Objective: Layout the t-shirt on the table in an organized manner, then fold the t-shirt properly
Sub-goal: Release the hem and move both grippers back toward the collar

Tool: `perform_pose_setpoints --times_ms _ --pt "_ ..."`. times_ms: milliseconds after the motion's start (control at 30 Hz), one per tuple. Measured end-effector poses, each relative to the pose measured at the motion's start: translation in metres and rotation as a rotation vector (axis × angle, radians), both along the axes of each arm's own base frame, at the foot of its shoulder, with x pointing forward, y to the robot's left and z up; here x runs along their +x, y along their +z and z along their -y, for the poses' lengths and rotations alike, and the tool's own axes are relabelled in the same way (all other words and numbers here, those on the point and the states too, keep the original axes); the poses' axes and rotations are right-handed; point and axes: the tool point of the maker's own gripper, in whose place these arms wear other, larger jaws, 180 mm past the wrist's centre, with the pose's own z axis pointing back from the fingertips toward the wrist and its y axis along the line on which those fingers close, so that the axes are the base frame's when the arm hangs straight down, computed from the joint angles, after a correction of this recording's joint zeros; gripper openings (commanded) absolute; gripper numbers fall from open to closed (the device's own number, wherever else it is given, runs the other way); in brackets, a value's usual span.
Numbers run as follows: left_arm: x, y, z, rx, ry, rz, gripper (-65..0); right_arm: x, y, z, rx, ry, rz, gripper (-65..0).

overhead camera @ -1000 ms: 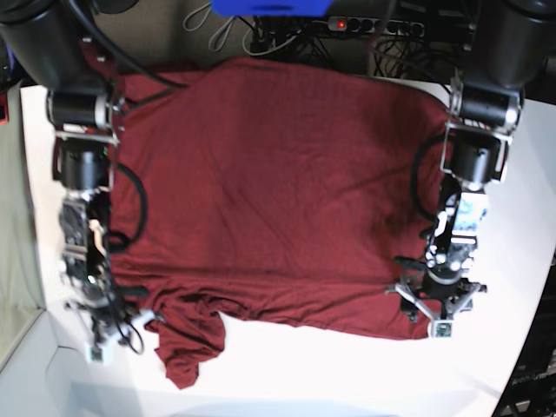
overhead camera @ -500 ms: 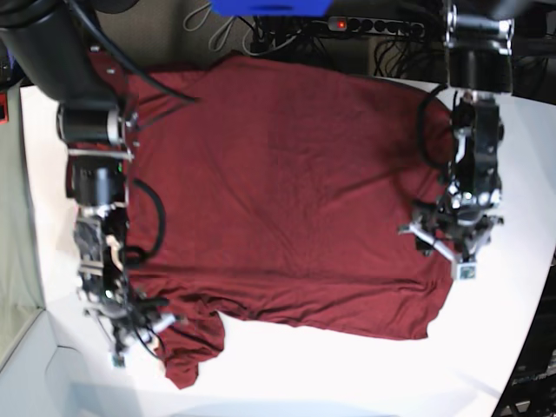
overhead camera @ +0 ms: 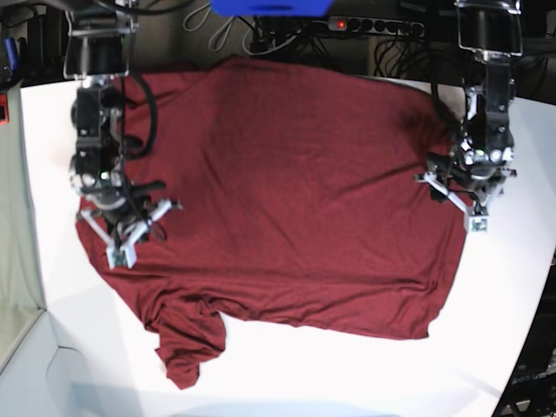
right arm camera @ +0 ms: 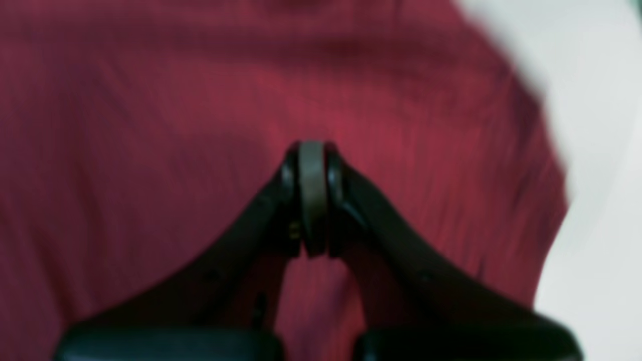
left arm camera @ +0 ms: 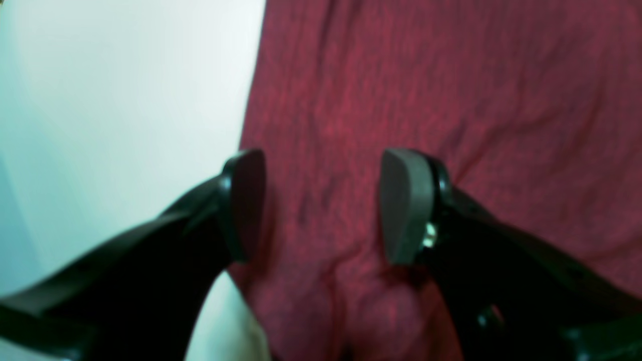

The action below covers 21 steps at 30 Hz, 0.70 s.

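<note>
The maroon t-shirt [overhead camera: 278,191] lies spread over the white table [overhead camera: 347,365], with one bunched sleeve near the front edge. My left gripper [overhead camera: 469,193] hovers at the shirt's right side. In the left wrist view it [left arm camera: 323,205] is open, with flat shirt fabric [left arm camera: 451,100] showing between the fingers and bare table [left arm camera: 125,75] just beside the left one. My right gripper [overhead camera: 122,221] is over the shirt's left part. In the right wrist view it [right arm camera: 312,195] is shut, pads pressed together with nothing visible between them, above the shirt [right arm camera: 150,100] near its edge.
A power strip [overhead camera: 373,26] with a red light and loose cables lie beyond the table's far edge, beside a blue object [overhead camera: 269,7]. The table's edge curves away at the right [overhead camera: 530,330]. White table [right arm camera: 602,100] shows past the shirt's edge in the right wrist view.
Both arms have drawn back from the front of the table toward its far side. The right gripper has left the bunched sleeve; the left has moved up along the shirt's right edge.
</note>
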Motion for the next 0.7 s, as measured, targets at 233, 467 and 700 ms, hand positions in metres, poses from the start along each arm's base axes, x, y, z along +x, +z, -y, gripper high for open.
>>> perform_pose_setpoints --times_ms 233,467,700 --pt "0.003 -0.01 -0.007 -0.007 0.023 -0.016 -29.7 -0.021 -0.033 0.006 0.031 -0.028 -0.054 -65.0" --pt "0.02 -0.014 -0.013 -0.006 0.037 0.017 -29.7 0.008 -0.04 0.052 0.029 -0.112 0.001 -65.0" --pt "0.043 -0.012 0.01 0.013 -0.047 0.025 -29.7 0.023 -0.032 0.066 0.007 -0.12 0.012 -65.0"
